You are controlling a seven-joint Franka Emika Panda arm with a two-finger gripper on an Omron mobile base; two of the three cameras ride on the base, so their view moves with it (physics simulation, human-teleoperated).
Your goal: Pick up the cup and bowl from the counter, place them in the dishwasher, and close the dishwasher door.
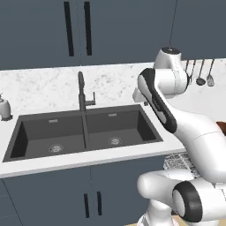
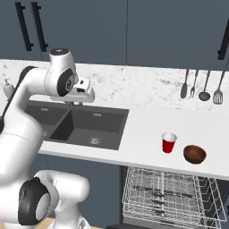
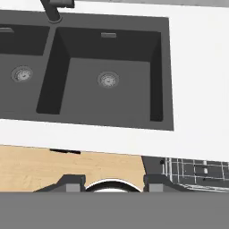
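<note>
On the counter (image 2: 147, 123), the right base view shows cup (image 2: 169, 143) and bowl (image 2: 194, 154); gripper (image 3: 111, 182) fingers apart above the sink (image 3: 107, 76), empty

The small red cup (image 2: 169, 143) stands upright on the white surface (image 2: 143, 127) right of the sink, the shallow dark brown bowl (image 2: 194, 154) near it toward the front edge, both above the dishwasher's (image 2: 163, 197) pulled-out white wire rack.

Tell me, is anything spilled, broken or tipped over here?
Nothing looks wrong. The cup stands upright beside the bowl on the counter, and the dishwasher rack is pulled out below them.
</note>
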